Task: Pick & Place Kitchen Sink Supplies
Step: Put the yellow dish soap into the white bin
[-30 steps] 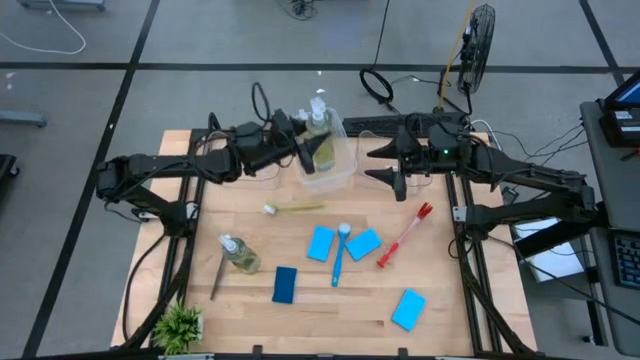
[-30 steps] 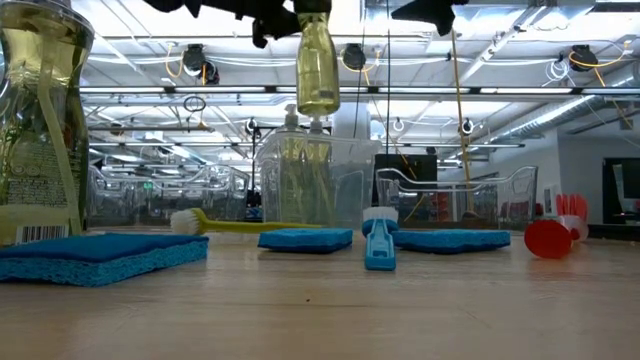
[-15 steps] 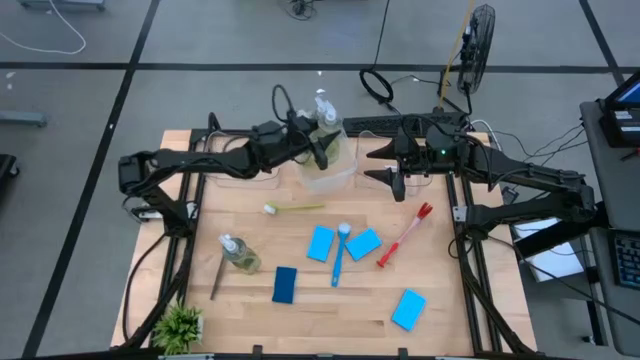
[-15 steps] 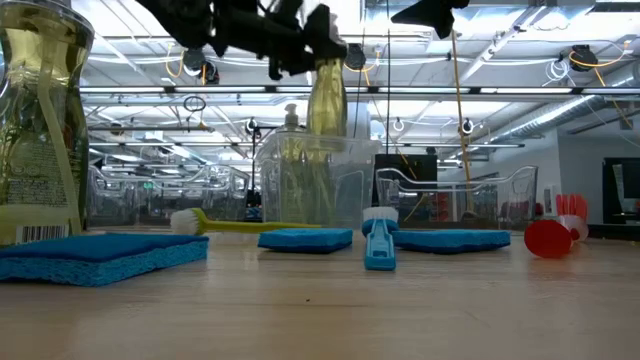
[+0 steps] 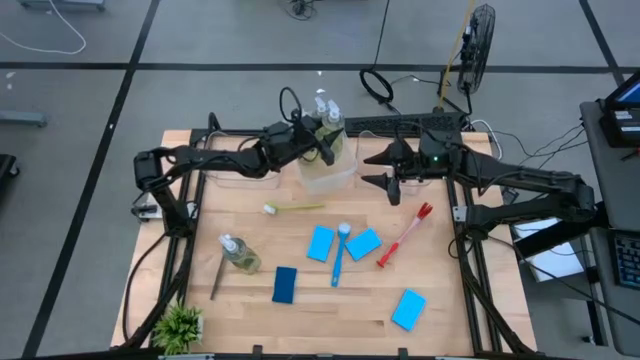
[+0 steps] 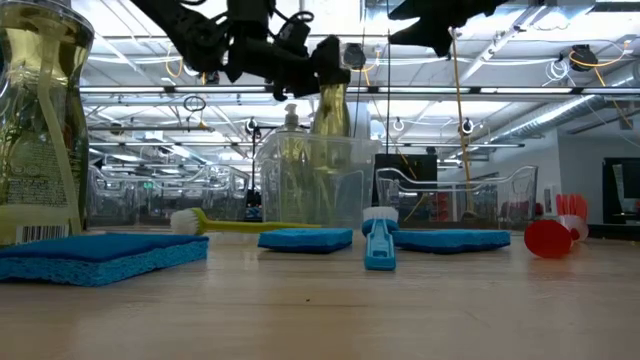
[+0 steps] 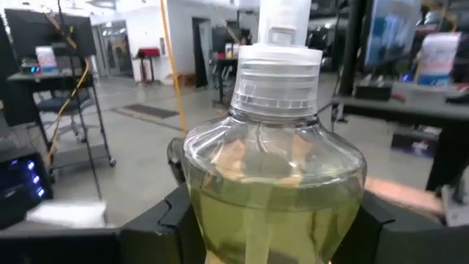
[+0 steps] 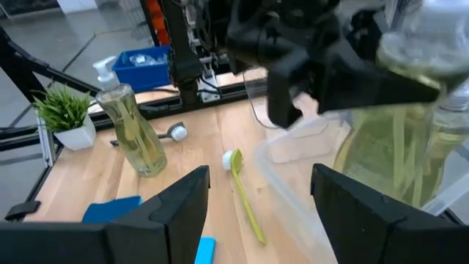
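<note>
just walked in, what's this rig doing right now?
The left gripper is shut on a soap bottle, holding it over the clear bin at the table's back edge; another bottle already stands inside. The right gripper hangs open beside the bin, empty. On the table there remain one bottle, four blue sponges and several brushes.

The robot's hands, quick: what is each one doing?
Left gripper: closed on a soap bottle over the clear bin.
Right gripper: open, empty.
</note>
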Available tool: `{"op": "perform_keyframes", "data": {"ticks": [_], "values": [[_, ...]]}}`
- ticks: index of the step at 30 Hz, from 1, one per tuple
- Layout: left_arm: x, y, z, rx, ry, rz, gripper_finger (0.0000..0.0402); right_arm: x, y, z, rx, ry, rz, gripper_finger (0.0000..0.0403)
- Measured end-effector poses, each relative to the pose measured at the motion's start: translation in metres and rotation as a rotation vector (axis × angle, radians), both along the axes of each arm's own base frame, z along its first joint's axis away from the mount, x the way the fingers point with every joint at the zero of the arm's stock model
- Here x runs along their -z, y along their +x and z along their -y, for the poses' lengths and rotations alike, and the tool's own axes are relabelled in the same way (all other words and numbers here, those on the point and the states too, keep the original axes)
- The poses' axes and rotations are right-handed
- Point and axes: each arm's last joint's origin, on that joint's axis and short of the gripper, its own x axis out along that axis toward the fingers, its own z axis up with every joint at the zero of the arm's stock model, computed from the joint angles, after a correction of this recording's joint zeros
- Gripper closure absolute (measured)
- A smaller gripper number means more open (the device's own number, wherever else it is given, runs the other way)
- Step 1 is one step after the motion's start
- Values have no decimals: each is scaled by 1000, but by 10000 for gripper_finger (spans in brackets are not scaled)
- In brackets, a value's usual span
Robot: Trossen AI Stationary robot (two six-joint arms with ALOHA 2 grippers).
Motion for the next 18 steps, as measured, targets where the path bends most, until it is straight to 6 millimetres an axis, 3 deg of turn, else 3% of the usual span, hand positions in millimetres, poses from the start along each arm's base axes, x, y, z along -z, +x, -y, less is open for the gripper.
{"op": "perform_keyframes", "data": {"ticks": [5,18], "values": [[15,6,-2,-2,1,-47,192,7,2,1,2,-1,34,177],[26,6,-14,-23,16,-97,185,12,3,1,2,-3,41,177]]}}
